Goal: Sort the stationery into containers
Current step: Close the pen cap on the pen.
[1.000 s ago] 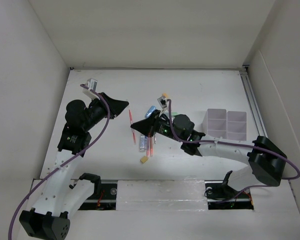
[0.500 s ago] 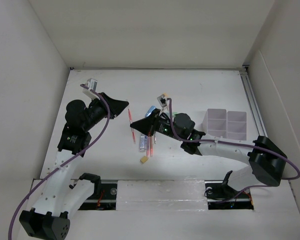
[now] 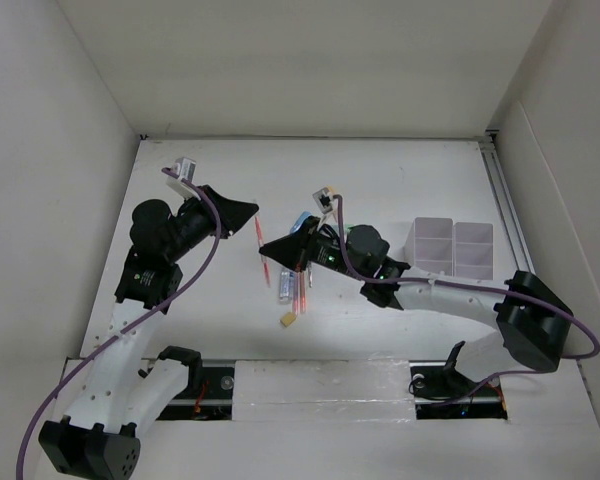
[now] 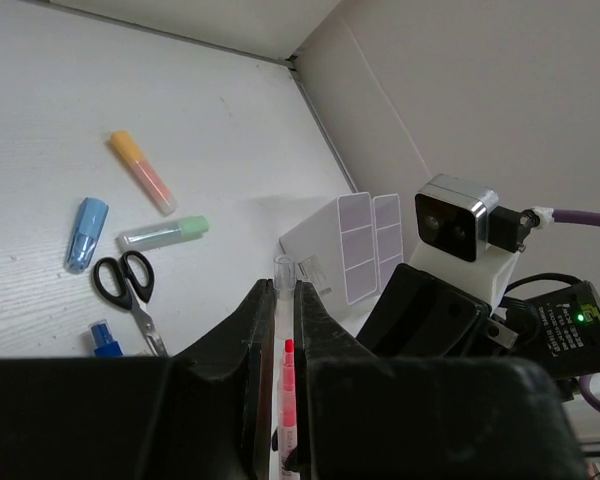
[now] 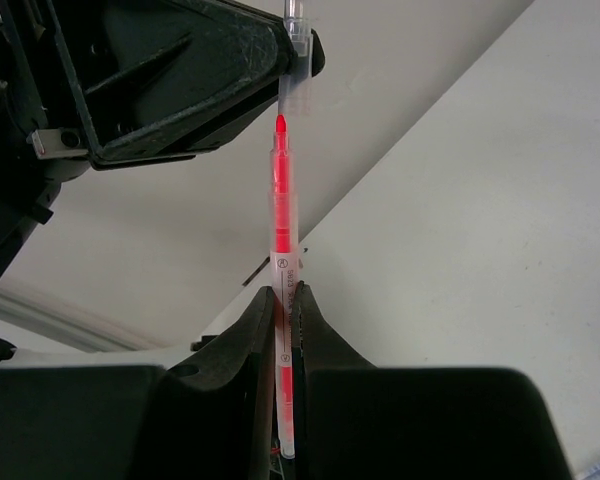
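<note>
The right tool [image 5: 283, 300] is clenching the barrel of a thin red pen [image 5: 281, 215]. Its jaws are pressing on the pen from both sides, and the pen is lying crosswise in its tips, sticking out to both sides, clear of the counter [image 3: 400, 180]. Directly ahead, the left tool [image 4: 284, 290] is facing it nose to nose and clenching a clear cap [image 4: 283, 267]. The pen's red point is sitting right at the cap's mouth; I cannot tell whether it is seated.

Under the two tools, more red pens [image 3: 300, 290] and a small yellow eraser [image 3: 290, 320] are lying on the counter. Ahead of the left tool and off to its left, black-handled scissors [image 4: 125, 285], a blue-capped glue bottle [image 4: 104, 340] and the green marker [image 4: 165, 233], blue marker [image 4: 85, 233] and orange marker [image 4: 140, 172] are lying loose, none of them in a container. The translucent bins [image 3: 450, 247] are standing behind the right tool, back along its own arm and well apart from the pen.

Judging by this, the two arms are fitting the cap to the pen before it is sorted. The next move calls for a short push along the pen's own line, with both tools holding straight so the tip is not skidding off the rim. After that the left tool needs to be letting go so the right one can be carrying the pen back to a bin.
</note>
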{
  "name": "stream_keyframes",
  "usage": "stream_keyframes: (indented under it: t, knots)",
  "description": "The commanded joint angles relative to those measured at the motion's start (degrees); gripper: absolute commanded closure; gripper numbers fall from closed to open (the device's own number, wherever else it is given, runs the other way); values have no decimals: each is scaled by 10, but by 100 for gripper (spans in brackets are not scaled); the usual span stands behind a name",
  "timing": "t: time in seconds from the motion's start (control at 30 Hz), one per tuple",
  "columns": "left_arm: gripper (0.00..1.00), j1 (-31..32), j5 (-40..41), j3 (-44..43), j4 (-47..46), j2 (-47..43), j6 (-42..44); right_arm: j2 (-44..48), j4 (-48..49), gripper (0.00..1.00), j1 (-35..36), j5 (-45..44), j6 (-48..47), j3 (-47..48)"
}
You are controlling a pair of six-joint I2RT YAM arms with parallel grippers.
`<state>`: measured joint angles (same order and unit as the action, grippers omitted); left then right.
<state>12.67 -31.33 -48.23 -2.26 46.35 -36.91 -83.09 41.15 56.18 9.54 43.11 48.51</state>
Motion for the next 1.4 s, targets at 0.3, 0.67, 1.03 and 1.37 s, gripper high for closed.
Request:
stream_keyframes:
  t: [0.3, 0.67, 1.03, 1.37]
  knots:
    - [100, -1, -27, 3, -35, -6, 9, -2, 39, 100, -17, 12, -5, 30]
    - [100, -1, -15, -2, -29, -6, 9, -2, 33, 100, -17, 12, 0, 24]
    - [100, -1, 28, -12, -13, -6, 9, 9, 27, 100, -17, 12, 0, 11]
    - [100, -1, 41, -19, -3, -6, -2, -2, 22, 100, -17, 12, 0, 17]
